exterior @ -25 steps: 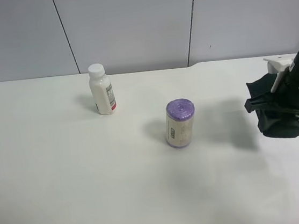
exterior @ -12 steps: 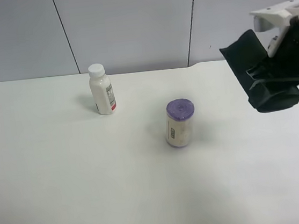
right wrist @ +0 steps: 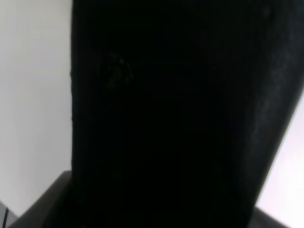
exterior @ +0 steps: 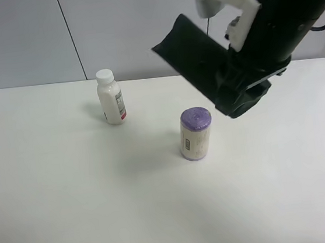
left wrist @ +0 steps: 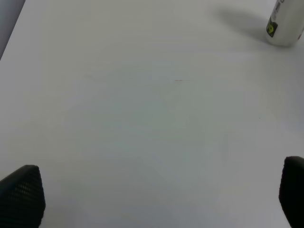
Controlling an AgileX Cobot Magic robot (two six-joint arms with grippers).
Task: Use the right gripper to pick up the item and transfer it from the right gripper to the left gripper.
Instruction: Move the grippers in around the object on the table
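Aloft, glasses case (exterior: 194, 65) in right gripper (exterior: 237, 92), diagonal, free end up

Close-up of black case (right wrist: 166, 118)

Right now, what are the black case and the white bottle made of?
Case: probably leather or fake leather; dull black, hardly any shine. Bottle: likely plastic; smooth white body, matching cap, printed label.

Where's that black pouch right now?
In the exterior high view the black case hangs in the right gripper, off the table, above the purple-topped cylinder.
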